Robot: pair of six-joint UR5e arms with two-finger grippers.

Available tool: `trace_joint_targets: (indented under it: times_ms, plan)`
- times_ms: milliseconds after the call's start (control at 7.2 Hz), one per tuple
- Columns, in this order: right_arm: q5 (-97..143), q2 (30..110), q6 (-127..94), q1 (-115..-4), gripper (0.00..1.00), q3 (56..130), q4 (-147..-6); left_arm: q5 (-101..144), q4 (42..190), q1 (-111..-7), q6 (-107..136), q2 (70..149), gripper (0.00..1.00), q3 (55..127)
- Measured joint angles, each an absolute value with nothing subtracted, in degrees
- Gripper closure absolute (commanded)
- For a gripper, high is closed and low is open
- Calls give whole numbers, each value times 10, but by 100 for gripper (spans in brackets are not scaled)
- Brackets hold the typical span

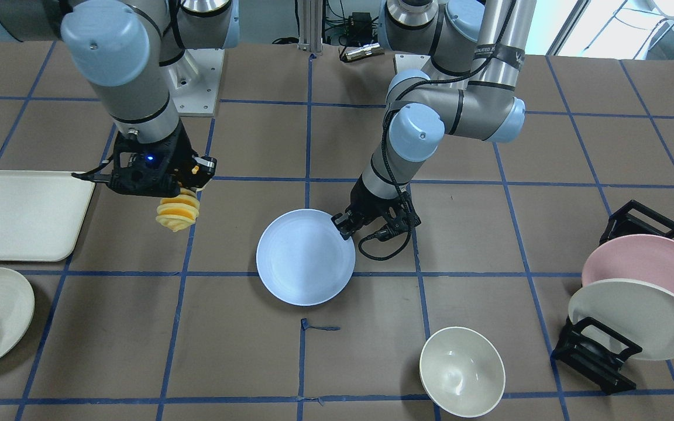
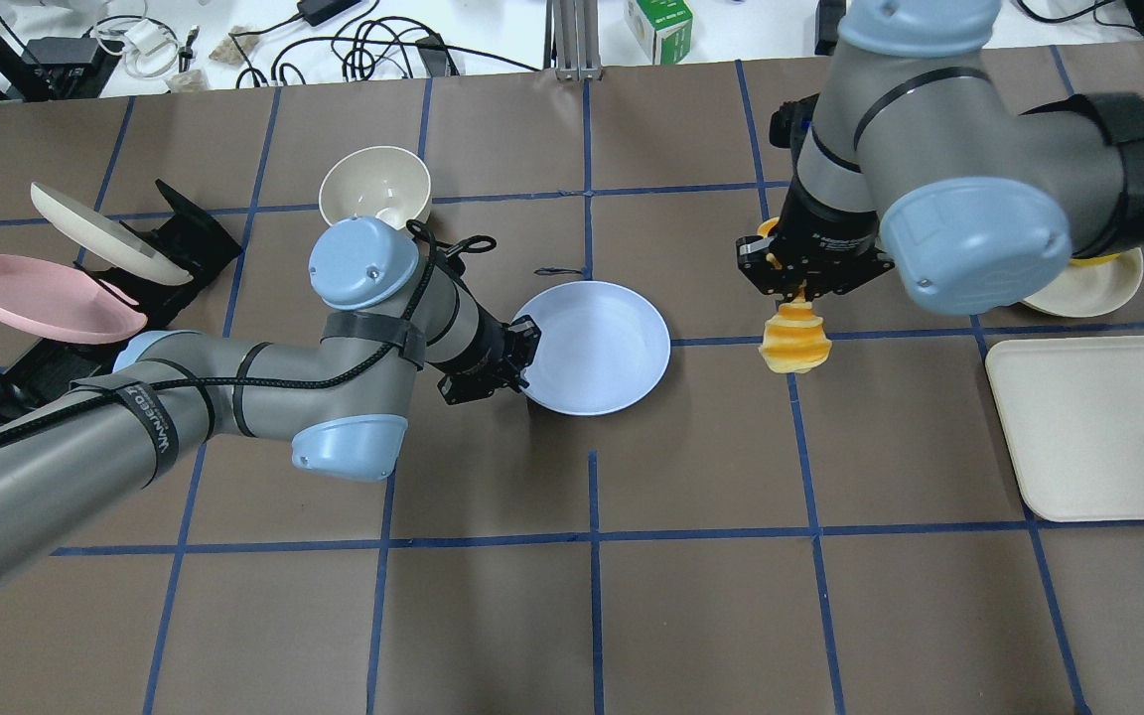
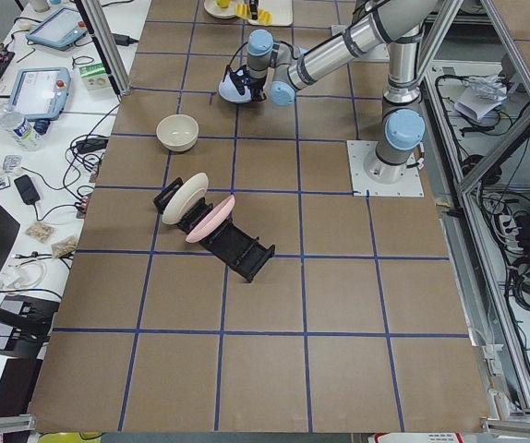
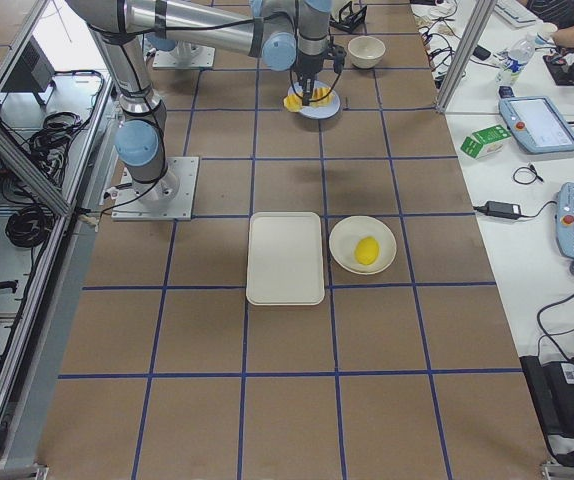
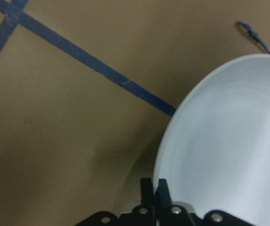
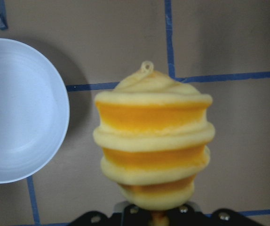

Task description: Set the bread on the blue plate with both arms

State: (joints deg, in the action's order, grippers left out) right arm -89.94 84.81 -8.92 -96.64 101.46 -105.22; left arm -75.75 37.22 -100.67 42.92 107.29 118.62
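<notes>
We see open tabletop (image 2: 716,407) between the bread (image 2: 795,345), right of centre, and the blue plate (image 2: 600,348) at centre; only the left hand (image 2: 522,356) blocks the plate's left rim.

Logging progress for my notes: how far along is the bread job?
Done: right gripper holds the ridged yellow-orange bread loaf aloft. In hand: left gripper pinches the rim of the round pale-blue plate. Left: carry the loaf over the bare plate and release.
</notes>
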Motion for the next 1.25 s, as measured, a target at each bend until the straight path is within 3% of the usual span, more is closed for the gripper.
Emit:
trace_joint_targets:
  times_ms: [556,1111,1250]
  plan:
    - [-833,754,-168,-1054,100,1013,-1170,-807,410,-999,393,1068,0,1150]
    - [-819,682,-228,-1092,100,1013,-1233,-873,822,-982,249,980,0,945]
    - [-818,666,-232,-1103,87,1013,-1247,-878,909,-970,198,956,0,905]
